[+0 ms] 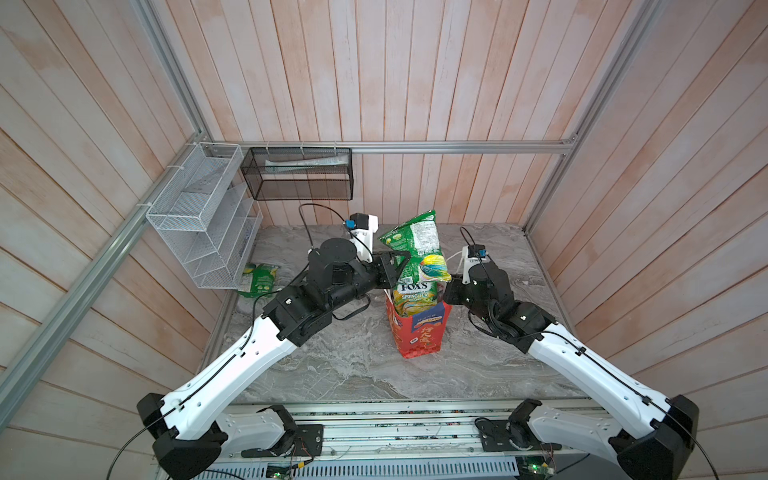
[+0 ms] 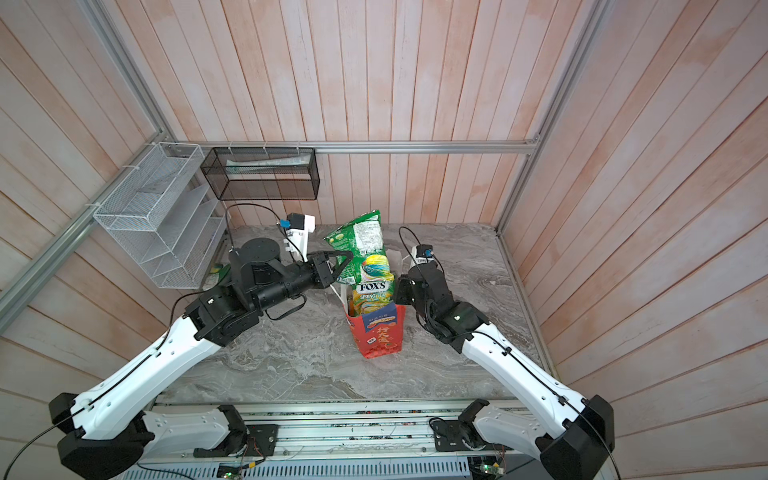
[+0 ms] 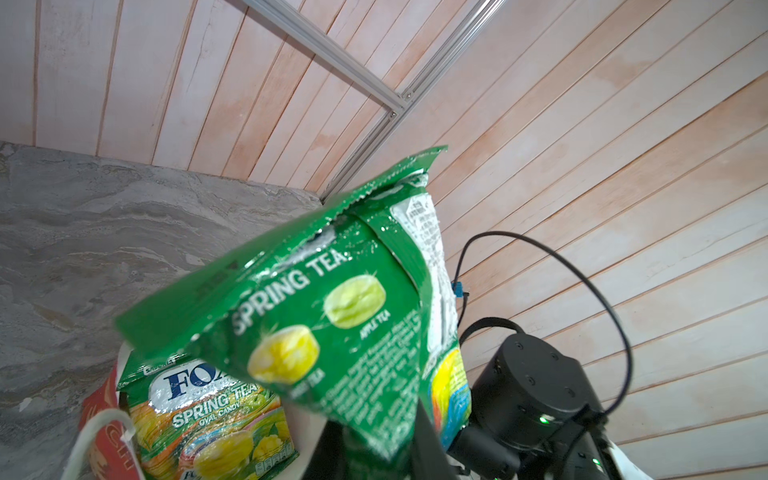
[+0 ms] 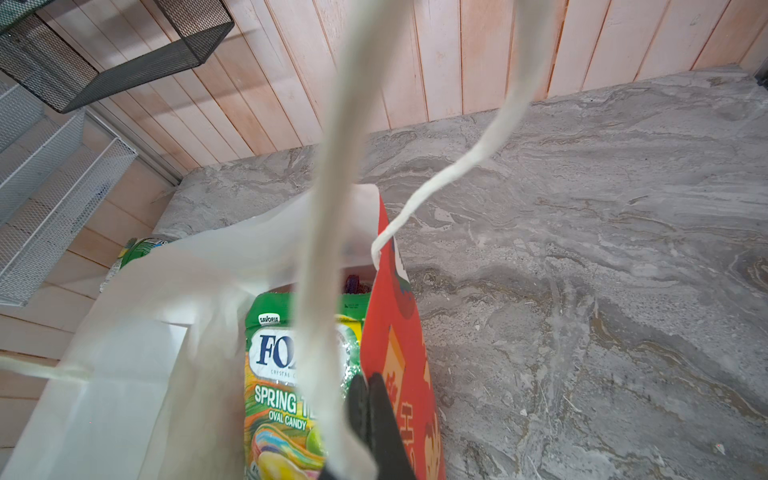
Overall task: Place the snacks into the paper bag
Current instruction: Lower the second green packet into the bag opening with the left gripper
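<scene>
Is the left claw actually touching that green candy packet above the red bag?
Touching. In both top views the left gripper clamps the green packet by its lower part, holding it above the paper bag.

Bright, even light, faint shadows; glare on the glossy green plastic candy packet (image 3: 316,299); the white cord handle (image 4: 328,208) close up is blurred
</scene>
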### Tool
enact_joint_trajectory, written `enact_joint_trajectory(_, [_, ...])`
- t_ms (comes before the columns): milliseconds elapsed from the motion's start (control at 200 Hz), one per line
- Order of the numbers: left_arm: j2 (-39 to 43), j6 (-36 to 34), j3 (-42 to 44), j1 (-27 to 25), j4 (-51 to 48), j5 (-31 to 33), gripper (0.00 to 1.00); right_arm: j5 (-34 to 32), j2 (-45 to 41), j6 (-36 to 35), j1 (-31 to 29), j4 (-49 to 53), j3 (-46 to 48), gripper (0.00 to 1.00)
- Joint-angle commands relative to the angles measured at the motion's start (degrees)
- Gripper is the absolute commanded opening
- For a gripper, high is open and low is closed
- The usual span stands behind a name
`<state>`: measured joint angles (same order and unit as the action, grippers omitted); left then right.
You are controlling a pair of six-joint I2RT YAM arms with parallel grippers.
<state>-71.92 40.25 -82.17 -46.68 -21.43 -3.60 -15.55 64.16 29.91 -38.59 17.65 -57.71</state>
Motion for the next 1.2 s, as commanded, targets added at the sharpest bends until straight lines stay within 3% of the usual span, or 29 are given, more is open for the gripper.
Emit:
enact_joint_trajectory(0, [-2.4,-2.8,-2.5,-0.3,1.2,1.9,0.10,-1.0,-0.4,-0.8,-0.2,0.5,-1.2,0.00])
enact_joint_trajectory(625, [-12.2,-7.2,-4.1,-1.0,-4.5,3.8,0.08,-1.0,0.0,-0.9,-0.3,0.4,-1.2,0.00])
enact_joint_trajectory(1055, [-8.5,-6.6,1.1,-1.1,-6.6,10.4,0.08,-1.1,-0.1,-0.8,-0.2,0.5,-1.3,0.00])
enact_joint_trajectory(1195, [-8.8,-6.5,2.5,-1.2,-5.5,8.8,0.08,-1.1,-0.2,-0.8,-0.3,0.4,-1.3,0.00])
